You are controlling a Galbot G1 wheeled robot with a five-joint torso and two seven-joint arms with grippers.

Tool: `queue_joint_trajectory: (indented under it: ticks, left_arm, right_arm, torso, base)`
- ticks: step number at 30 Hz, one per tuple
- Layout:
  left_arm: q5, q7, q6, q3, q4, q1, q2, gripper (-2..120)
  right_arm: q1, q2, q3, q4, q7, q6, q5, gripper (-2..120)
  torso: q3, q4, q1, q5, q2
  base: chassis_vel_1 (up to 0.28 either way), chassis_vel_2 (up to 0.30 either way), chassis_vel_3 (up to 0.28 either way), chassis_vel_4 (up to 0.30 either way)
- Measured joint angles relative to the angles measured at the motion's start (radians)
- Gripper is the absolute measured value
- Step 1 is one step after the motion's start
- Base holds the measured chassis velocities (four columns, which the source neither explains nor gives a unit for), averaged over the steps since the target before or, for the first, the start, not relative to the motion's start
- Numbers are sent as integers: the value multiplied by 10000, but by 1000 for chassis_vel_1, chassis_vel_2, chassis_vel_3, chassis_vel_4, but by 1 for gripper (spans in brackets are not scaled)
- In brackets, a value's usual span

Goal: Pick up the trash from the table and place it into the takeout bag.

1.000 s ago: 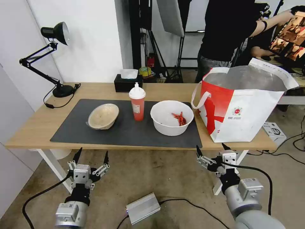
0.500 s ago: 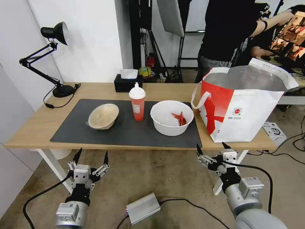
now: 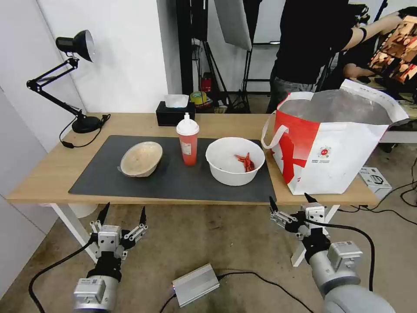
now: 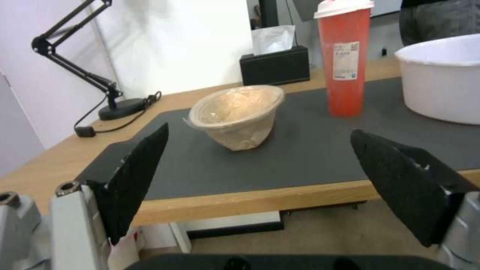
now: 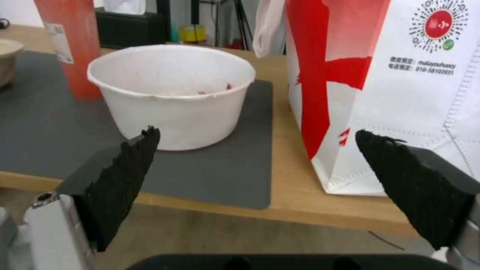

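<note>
Three pieces of trash stand on the dark grey mat (image 3: 104, 169) of the light-wood table (image 3: 52, 174): a tilted beige shallow bowl (image 3: 141, 158) (image 4: 235, 114), a red drink cup with a white domed lid (image 3: 187, 139) (image 4: 345, 56), and a white round bowl (image 3: 235, 161) (image 5: 172, 93) holding red scraps. At the table's right end the red-and-white takeout bag (image 3: 334, 139) (image 5: 390, 82) stands upright with its foil-lined mouth open. Both grippers are held in front of the table's front edge, higher than the table top, open and empty: my left gripper (image 3: 123, 213) in front of the mat's left part, my right gripper (image 3: 290, 201) in front of the bag's near corner.
A black tissue box (image 3: 175, 114) sits behind the cup. A black desk lamp (image 3: 71, 78) stands at the table's far left with its cable. On the floor lie a silver box (image 3: 195, 284), cables and a small carton (image 3: 374, 180). A person stands behind the bag.
My right gripper has risen very slightly. The things on the table have not moved.
</note>
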Motion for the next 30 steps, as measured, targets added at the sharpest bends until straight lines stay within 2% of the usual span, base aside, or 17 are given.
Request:
queue_joint_trajectory:
  ticks: [7,17,22,30]
  left_arm:
    - [-68,-5,-1,-74,12,26,14,98]
    - [-69,-10,-20,-97,64,38,-72,98]
    - [-64,-13,-22,-136,76,39,-95,97]
    - [-5,-14,-24,-185,119,29,-208,97]
  right_arm:
    - [191,-285,-15,55,-49,93,325,100]
    - [988,-1308,108,-143,-162,589,1176,100]
    - [1621,-1956,94,-333,-262,752,1939,100]
    - [3430,-3543,-323,-1056,-827,1403,3634,100]
  torso:
    - [0,0,0,0,0]
    - [0,0,0,1,0]
    - [0,-1,0,2,0]
    - [1,2,1,1,-1]
  base:
    - [0,0,0,0]
    - [0,0,0,0]
    - [0,0,0,0]
    - [0,0,0,0]
